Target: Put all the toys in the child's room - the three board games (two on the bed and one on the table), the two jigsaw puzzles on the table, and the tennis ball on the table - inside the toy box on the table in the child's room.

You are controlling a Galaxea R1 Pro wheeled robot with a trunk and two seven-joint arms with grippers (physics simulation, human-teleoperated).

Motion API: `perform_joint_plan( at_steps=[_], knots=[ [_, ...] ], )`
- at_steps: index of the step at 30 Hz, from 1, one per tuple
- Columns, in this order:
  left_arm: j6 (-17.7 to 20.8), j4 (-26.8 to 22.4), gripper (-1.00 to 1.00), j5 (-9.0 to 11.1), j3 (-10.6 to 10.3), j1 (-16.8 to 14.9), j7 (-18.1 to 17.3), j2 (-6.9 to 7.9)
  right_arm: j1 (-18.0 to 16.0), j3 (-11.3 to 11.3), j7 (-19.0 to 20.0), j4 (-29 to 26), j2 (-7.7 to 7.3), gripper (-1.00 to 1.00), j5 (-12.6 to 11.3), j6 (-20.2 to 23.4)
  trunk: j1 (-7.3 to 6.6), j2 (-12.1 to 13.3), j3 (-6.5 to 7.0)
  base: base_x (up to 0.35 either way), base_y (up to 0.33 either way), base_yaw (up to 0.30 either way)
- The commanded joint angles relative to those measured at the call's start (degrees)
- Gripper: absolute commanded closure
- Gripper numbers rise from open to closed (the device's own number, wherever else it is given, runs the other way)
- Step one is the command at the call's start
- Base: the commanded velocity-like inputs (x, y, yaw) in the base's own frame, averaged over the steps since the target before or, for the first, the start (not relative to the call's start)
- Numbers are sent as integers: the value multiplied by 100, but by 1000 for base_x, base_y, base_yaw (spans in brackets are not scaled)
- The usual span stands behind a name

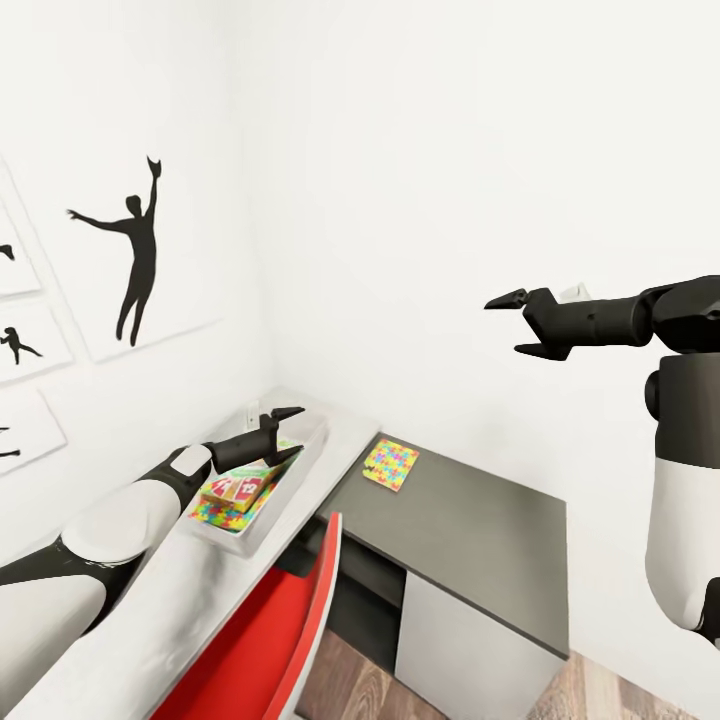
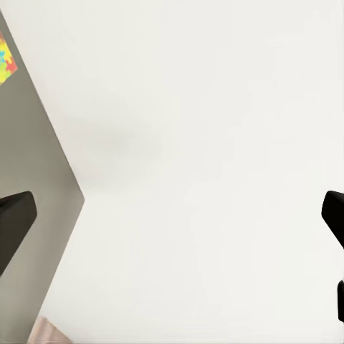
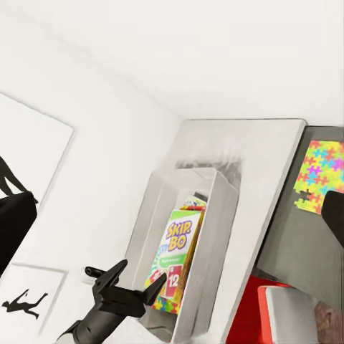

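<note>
Your left gripper (image 1: 285, 432) hovered open-jawed over the toy box (image 1: 300, 478) on the table (image 1: 150, 630), SKIP-BO box (image 1: 238, 487) inside it; your right gripper (image 1: 518, 322) was raised, open, empty. Second jigsaw puzzle (image 1: 390, 464) lay on the dark unit.

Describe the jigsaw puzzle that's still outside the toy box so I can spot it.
Find the lower dark grey side unit joined to the pale desk. The jigsaw puzzle lies flat at its back corner near the wall, a bright multicoloured mat, alone and outside the toy box.
</note>
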Motion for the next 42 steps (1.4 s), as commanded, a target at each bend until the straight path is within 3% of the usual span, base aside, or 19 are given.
perform_joint_plan(
  at_steps=[1,31,42],
  knots=[
    [28,-6,-100,-59,33,-6,-35,-1,-9,-5,-58,1,1,-100,-51,57,4,-13,-9,0,0,-236],
    [-20,-243,-100,-68,19,-6,-26,7,-3,3,-78,45,-9,-100,-44,61,4,-13,135,0,0,-234],
    [-20,-267,-100,-68,-270,-6,-32,14,-3,3,-88,54,-8,-100,-32,61,4,-13,171,-102,78,-52]
  ],
)
